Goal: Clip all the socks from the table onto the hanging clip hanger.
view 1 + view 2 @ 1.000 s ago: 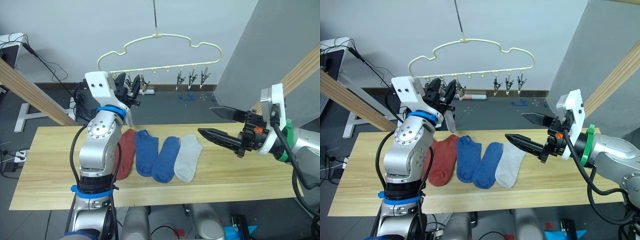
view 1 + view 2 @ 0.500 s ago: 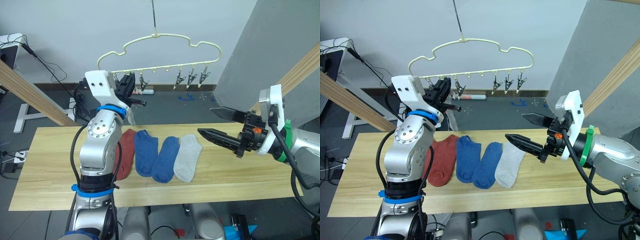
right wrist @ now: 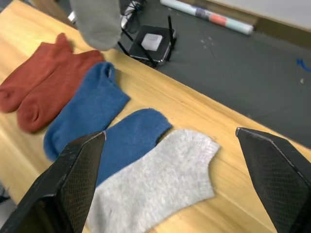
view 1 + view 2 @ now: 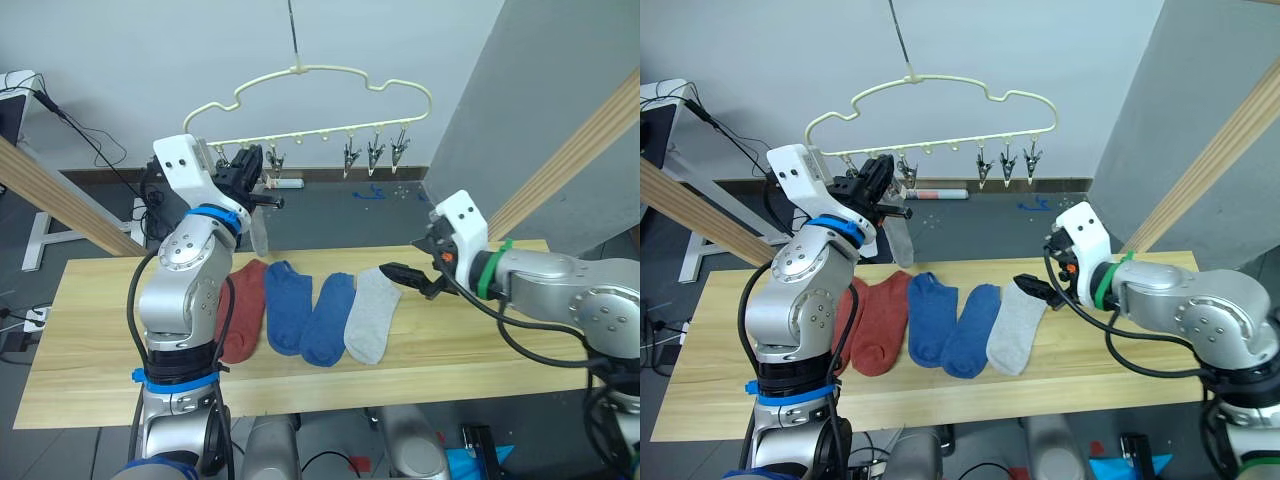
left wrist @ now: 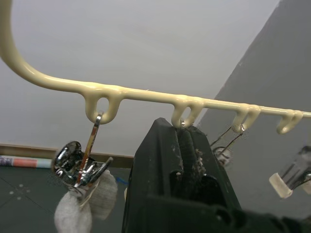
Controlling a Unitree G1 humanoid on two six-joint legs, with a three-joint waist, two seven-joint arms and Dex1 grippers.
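The grey sock (image 4: pixel 1017 326) lies rightmost in the row of socks on the counter (image 4: pixel 940 385), beside two blue socks (image 4: pixel 950 322) and the rust-red ones (image 4: pixel 878 318). Its long axis runs toward your right gripper (image 3: pixel 170 160), whose fingers stand wide apart directly above its cuff. That arm is the nearer; bare counter lies to its right. Another grey sock (image 4: pixel 902 240) hangs from a clip on the clip hanger (image 4: pixel 930 110). Your left gripper (image 5: pixel 182 155) sits at the hanger bar, fingers together, apparently pinching a clip, though this is unclear.
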